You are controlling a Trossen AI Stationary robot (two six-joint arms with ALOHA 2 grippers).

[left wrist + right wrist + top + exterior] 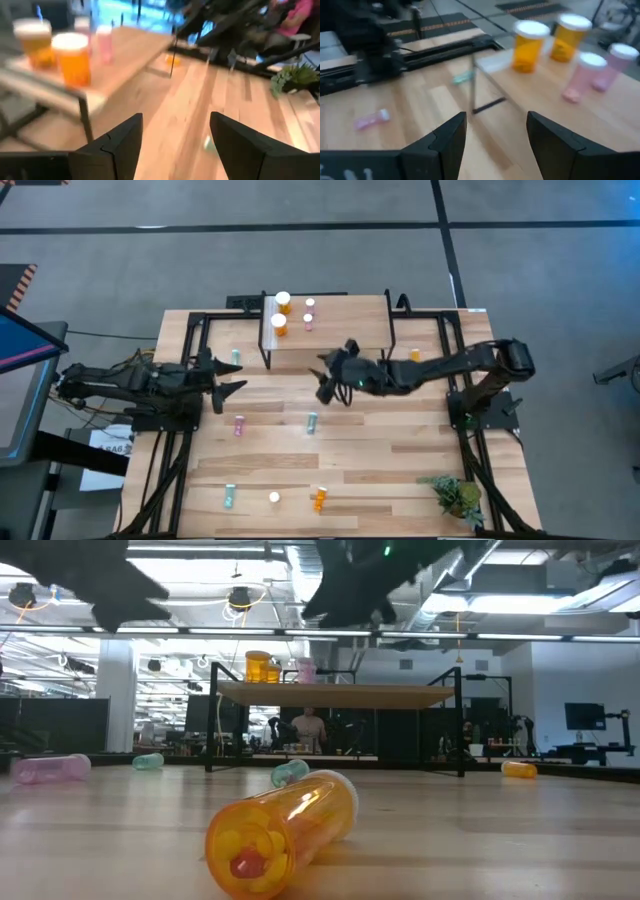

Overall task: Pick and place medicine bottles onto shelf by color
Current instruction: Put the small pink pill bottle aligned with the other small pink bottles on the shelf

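Observation:
The shelf (325, 330) stands at the table's far middle on thin black legs. Two wide orange bottles (281, 313) and two pink ones (309, 314) stand on its left part, also seen in the right wrist view as orange (530, 45) and pink (590, 70). Other medicine bottles lie on the table: teal (235, 357), pink (239, 425), teal (312, 422), teal (229, 497), orange (319, 499) and orange (415, 355). My left gripper (228, 378) hangs open near the left edge. My right gripper (330, 375) hangs open in front of the shelf, above the table. Neither holds anything.
A small green plant (455, 495) stands at the near right corner. A white cap (274, 498) lies near the front edge. Black frame rails run along the table's left and right sides. In the room beyond the table a person (308, 728) shows under the shelf.

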